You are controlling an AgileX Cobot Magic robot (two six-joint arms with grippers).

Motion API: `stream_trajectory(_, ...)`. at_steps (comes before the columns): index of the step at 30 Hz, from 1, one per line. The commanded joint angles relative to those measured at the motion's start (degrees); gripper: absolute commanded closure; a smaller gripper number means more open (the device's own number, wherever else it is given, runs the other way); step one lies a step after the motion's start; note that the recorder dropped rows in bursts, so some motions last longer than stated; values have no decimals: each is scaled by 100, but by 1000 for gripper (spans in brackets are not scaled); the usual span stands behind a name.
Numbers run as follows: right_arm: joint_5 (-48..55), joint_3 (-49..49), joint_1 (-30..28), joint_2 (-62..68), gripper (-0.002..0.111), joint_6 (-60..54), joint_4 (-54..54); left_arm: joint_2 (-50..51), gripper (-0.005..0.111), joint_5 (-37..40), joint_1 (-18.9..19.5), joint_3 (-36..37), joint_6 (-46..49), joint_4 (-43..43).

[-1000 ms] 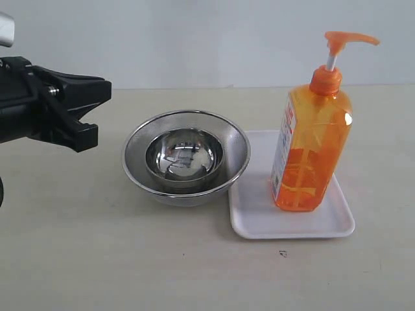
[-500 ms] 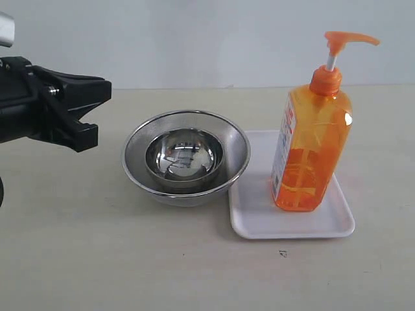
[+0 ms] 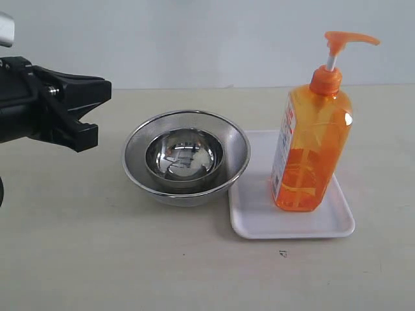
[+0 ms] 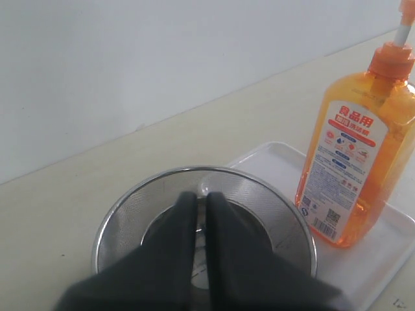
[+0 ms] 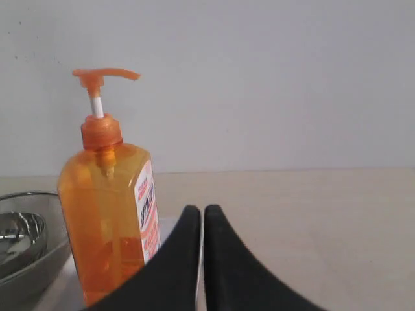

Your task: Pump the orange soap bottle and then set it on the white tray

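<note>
Status: orange soap bottle (image 3: 311,155) stands upright on the white tray (image 3: 259,223), base fully inside the rim, nearer the tray's near side. Nothing is touching it. The pump head (image 3: 343,40) sits raised on its white stem, nozzle pointing right in the exterior view. The label (image 3: 285,146) faces left, toward the bowls.

Two nested steel bowls are just left of the tray. The outer bowl (image 3: 235,150) has its rim at the tray's left edge, maybe slightly over it; can't tell if they touch. The small inner bowl (image 3: 185,159) sits centred in it.

The left arm (image 3: 45,110) is at the far left of the exterior view, held above the table (image 3: 97,259), well apart from the bottle, with the bowls between. Left wrist view: left gripper (image 4: 201,195) points over the bowls, jaws together with only a thin slit between them, gripping nothing.

The right arm doesn't show in the exterior view. Right wrist view: right gripper (image 5: 202,208) is held well above the table, off to the side of the bottle and clear of it, jaws also together and empty. That camera sees the bottle, the tray edge and the bowl rim beyond it.
</note>
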Motion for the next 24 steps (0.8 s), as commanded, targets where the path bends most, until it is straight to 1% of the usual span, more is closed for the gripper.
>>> stream_trajectory(1,565,35,18,-36,108,-161,10,-31,102,-5,23,25,14,-57)
stream_trajectory(5,1245,35,18,-36,108,-172,-49,-31,102,-5,23,25,14,-57)
stream_trajectory(9,1476,47,5,-36,108,-353,-245,-31,102,-5,23,25,14,-57)
stream_trajectory(14,1350,282,-6,-36,108,-390,-261,-31,102,-5,23,25,14,-57)
stream_trajectory(17,1033,563,-6,-36,108,-390,-261,-31,102,-5,23,25,14,-57)
stream_trajectory(20,935,563,-6,-36,108,-332,-245,-31,102,-5,23,25,14,-57)
stream_trajectory(24,935,563,-344,-36,108,-299,-233,-31,102,-5,23,25,14,-57)
